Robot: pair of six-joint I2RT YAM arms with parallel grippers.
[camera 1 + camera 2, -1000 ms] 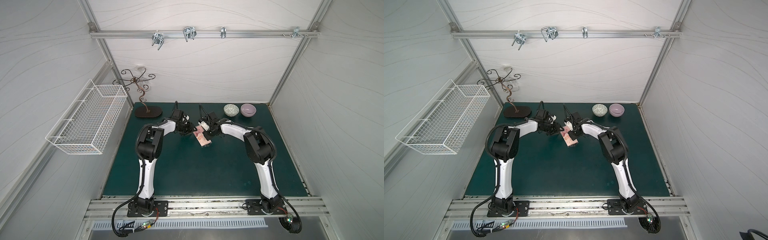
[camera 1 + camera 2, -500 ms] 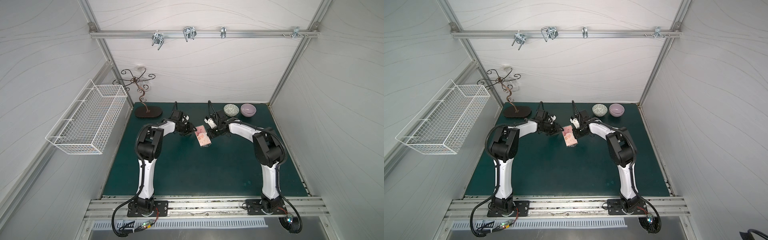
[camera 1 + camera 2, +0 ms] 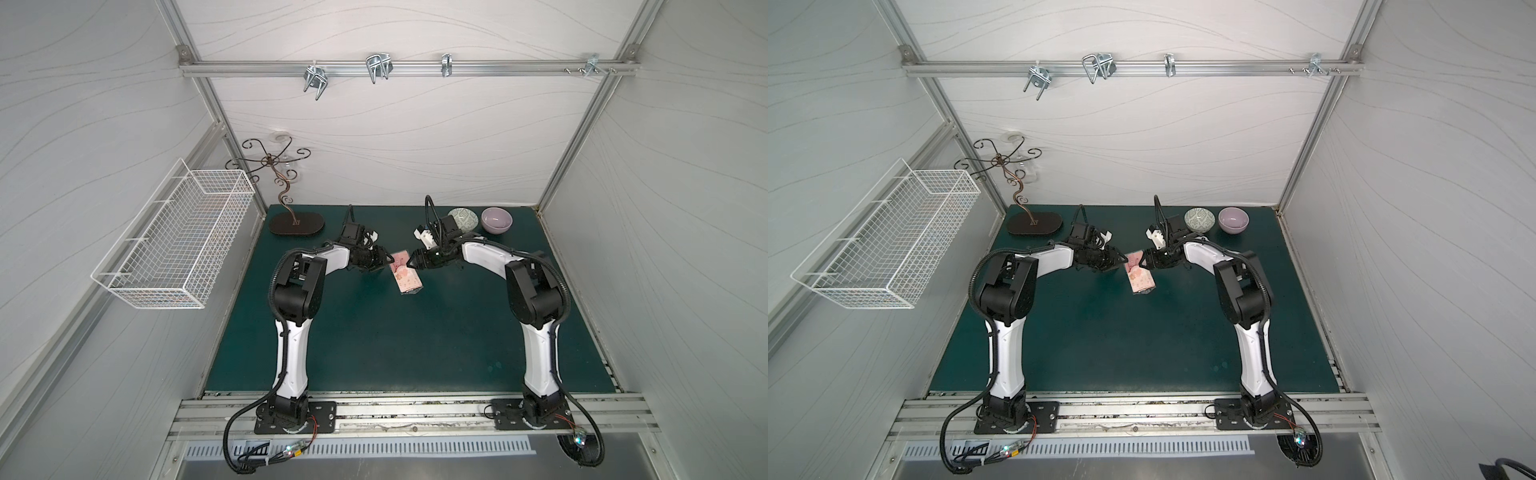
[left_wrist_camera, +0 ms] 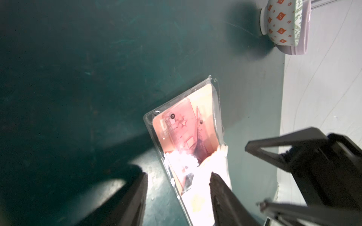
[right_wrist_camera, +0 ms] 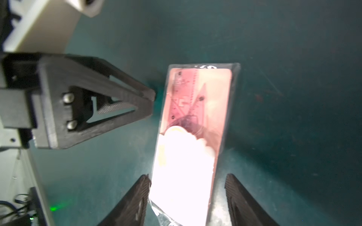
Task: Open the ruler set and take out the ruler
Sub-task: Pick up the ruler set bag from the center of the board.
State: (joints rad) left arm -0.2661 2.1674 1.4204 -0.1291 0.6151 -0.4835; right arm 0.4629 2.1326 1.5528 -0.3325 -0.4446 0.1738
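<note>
Right gripper point(image 3: 411, 263) has drawn back and unclenched and, like left gripper point(image 3: 390, 260), gapes astride the ruler set point(image 3: 406, 279), which, seemingly unpinned, may skid under a closing jaw.

Both arms are built the same as far as I can tell: the left arm point(image 3: 291, 353) and right arm point(image 3: 540, 357) have glossy white shells on the long links and chunky black joint housings in between. Each one sits on a flat black base plate point(image 3: 322, 415), with a black ribbed hose point(image 3: 226, 440) coming off the base and thinner black cable along the links. The left gripper point(image 4: 179, 176) and right gripper point(image 5: 188, 178) have matte black printed fingers point(image 5: 135, 203), triangular, with open cut-outs and ribbed faces. Two silver screws point(image 5: 68, 96) sit in one finger mount, and there's a small white block point(image 3: 424, 237) by the wrist.
</note>
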